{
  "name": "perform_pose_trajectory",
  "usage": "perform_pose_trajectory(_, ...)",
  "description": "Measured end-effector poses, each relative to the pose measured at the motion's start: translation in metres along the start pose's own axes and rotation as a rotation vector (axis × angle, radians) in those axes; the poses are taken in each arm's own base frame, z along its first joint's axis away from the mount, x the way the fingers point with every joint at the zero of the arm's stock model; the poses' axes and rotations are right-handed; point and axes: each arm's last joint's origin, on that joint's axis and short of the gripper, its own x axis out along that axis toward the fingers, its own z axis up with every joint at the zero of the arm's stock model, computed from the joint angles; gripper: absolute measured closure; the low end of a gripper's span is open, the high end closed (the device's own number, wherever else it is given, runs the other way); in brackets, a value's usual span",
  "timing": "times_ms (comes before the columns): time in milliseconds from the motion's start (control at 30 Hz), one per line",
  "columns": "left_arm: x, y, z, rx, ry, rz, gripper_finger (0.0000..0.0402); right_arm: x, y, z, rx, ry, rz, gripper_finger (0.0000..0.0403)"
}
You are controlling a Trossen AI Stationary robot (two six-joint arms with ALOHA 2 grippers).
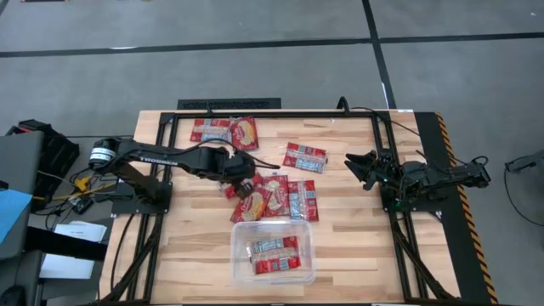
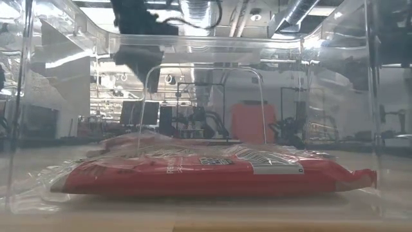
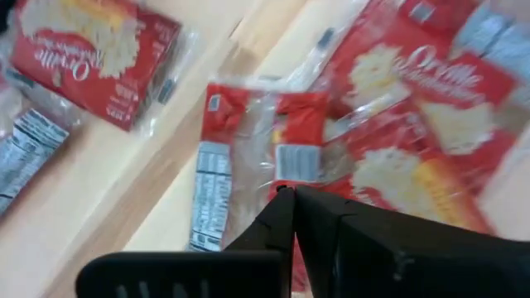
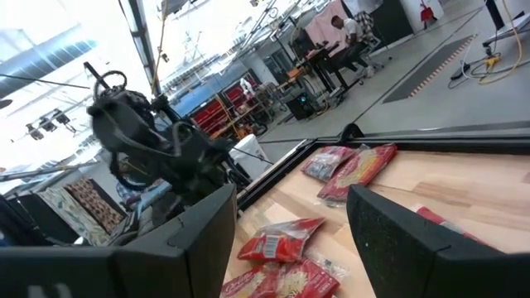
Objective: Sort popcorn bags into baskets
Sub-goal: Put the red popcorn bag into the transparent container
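Left wrist view | left fingers [image 3: 286, 199] pinched together above popcorn bags [image 3: 248, 157] | right fingers [image 4: 290, 223] wide

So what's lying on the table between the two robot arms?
From above: a lone popcorn bag and bare wood; the main pile sits nearer the bin.

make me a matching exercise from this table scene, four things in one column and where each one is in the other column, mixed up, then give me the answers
Things:
1. left gripper
2. right gripper
3. clear bin
4. pair of popcorn bags

Places:
A. near edge of the table, at the middle, a packet lying inside
B. far end of the table, left of centre
C. over the central pile of packets
D. right side of the table, over bare wood

Pairs: 1-C, 2-D, 3-A, 4-B
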Motion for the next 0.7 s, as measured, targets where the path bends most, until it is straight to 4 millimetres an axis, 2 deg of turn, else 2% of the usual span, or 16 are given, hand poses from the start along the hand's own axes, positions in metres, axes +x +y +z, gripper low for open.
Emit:
perform_pose_trajectory(167, -0.018, -0.011, 0.006, 0.069, -0.051, -0.010, 0.0398, 0.000, 0.000, 0.000, 0.002, 0.000, 0.000, 0.0148)
perform_pose_trajectory(300, -0.021, -0.016, 0.002, 0.157, -0.027, -0.040, 0.0365, 0.000, 0.000, 0.000, -0.001, 0.003, -0.001, 0.0148)
perform_pose_trajectory(400, -0.019, -0.011, -0.005, 0.208, 0.044, -0.014, 0.0316, 0.000, -0.001, -0.001, -0.009, 0.012, -0.008, 0.0148)
perform_pose_trajectory(500, -0.013, -0.005, -0.007, 0.189, 0.064, 0.022, 0.0249, 0.000, -0.002, -0.004, -0.028, 0.034, -0.022, 0.0148)
perform_pose_trajectory(700, 0.021, 0.017, -0.027, 0.082, 0.163, 0.091, 0.0107, 0.000, -0.004, -0.006, -0.046, 0.057, -0.037, 0.0148)
